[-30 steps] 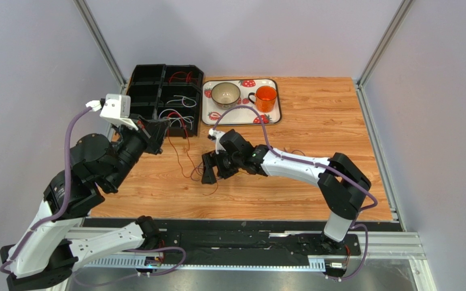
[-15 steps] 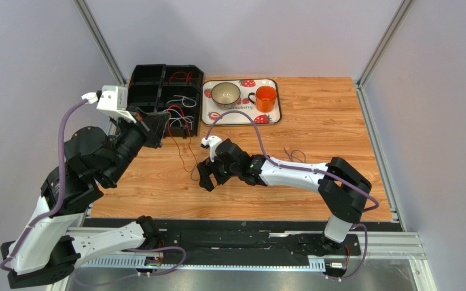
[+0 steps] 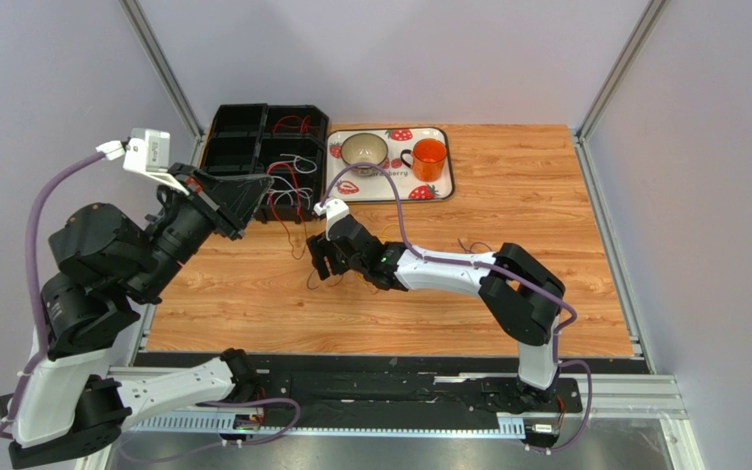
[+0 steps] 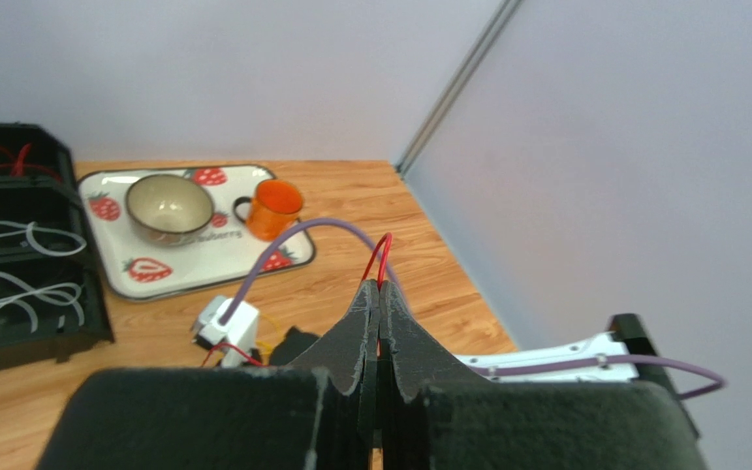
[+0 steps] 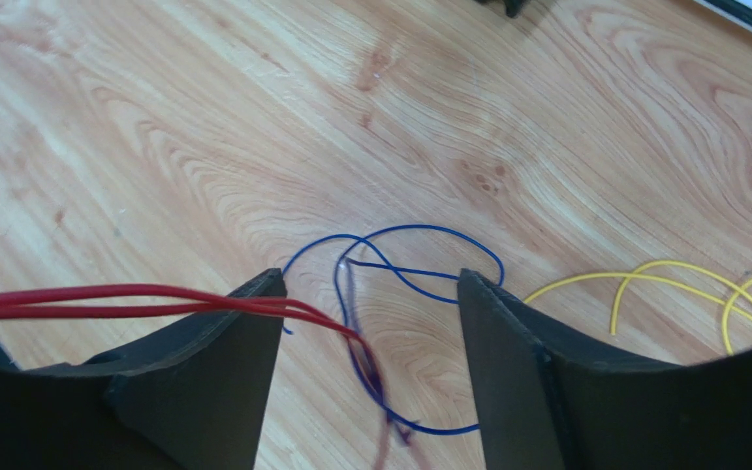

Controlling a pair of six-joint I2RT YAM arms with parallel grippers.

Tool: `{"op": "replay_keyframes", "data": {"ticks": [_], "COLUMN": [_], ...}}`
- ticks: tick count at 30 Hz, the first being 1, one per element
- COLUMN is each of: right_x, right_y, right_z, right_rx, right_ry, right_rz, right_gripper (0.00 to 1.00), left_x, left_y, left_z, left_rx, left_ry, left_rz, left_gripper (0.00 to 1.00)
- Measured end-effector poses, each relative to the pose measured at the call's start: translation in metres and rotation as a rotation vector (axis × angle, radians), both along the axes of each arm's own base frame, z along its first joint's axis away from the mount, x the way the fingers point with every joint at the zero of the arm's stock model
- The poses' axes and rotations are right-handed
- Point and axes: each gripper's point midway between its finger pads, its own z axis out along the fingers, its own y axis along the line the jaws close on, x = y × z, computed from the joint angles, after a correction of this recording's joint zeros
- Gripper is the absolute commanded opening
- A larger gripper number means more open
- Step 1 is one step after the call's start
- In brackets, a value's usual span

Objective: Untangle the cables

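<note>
Left gripper (image 4: 378,294): seen clamped fully together. A red cable (image 4: 380,257) is pinched at the tips, and a short loop of it stands up past them.
Left gripper position: raised high above the wooden table (image 3: 547,176), its fingers seen over the right-hand compartments of the black organiser (image 3: 252,147).
Right gripper (image 5: 370,277): jaws seen well apart, nothing gripped. It is lowered close over the table, near the middle.
Red cable run: two red strands are laid across the top edge of one finger (image 5: 203,382) of the right gripper and drop into the gap between the jaws. Whether they touch the table cannot be told.
Blue cable (image 5: 429,264): lying flat on the table in loose crossed loops, directly beneath the open jaws.
Dark purple cable (image 5: 362,352): a strand is seen tangled through the blue loops.
Yellow cable (image 5: 645,279): on the table just beside the blue cable, apart from it.
White cables (image 4: 7,235): coiled in the organiser's compartments. More red strands are noted in the far compartment.
Strawberry tray (image 3: 390,193): set beside the organiser, carrying a bowl (image 3: 363,150) and an orange mug (image 3: 430,157).
</note>
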Motion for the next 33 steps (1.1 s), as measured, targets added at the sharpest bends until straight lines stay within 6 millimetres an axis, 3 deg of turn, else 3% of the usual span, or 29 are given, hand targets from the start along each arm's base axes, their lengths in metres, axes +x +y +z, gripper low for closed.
{"op": "replay_keyframes", "data": {"ticks": [1, 3, 10, 12, 17, 21, 29, 33], "right_x": [0.002, 0.005, 0.009, 0.010, 0.006, 0.001, 0.000, 0.002], "right_y": [0.000, -0.003, -0.010, -0.014, -0.031, -0.051, -0.084, -0.097], "right_z": [-0.004, -0.008, -0.014, -0.018, -0.039, -0.055, -0.056, -0.050], "right_rx": [-0.003, -0.009, -0.003, -0.015, -0.077, -0.134, -0.194, -0.212], "right_ry": [0.002, 0.004, 0.005, 0.002, 0.012, 0.026, 0.043, 0.051], "right_rz": [-0.017, -0.046, -0.103, -0.116, -0.146, -0.175, -0.254, -0.285], "right_gripper": [0.46, 0.39, 0.40, 0.41, 0.45, 0.45, 0.45, 0.48], "left_x": [-0.003, -0.011, -0.036, -0.041, -0.060, -0.072, -0.069, -0.059], "left_y": [-0.001, -0.003, -0.008, -0.007, 0.004, 0.022, 0.043, 0.052], "left_z": [0.005, 0.018, 0.057, 0.076, 0.145, 0.176, 0.176, 0.163], "left_rx": [-0.019, -0.061, -0.160, -0.178, -0.263, -0.298, -0.258, -0.214], "left_ry": [-0.001, -0.006, -0.025, -0.045, -0.163, -0.257, -0.314, -0.308], "left_rz": [-0.017, -0.058, -0.185, -0.208, -0.259, -0.256, -0.166, -0.089], "left_gripper": [0.00, 0.00, 0.00, 0.00, 0.00, 0.00, 0.00, 0.00]}}
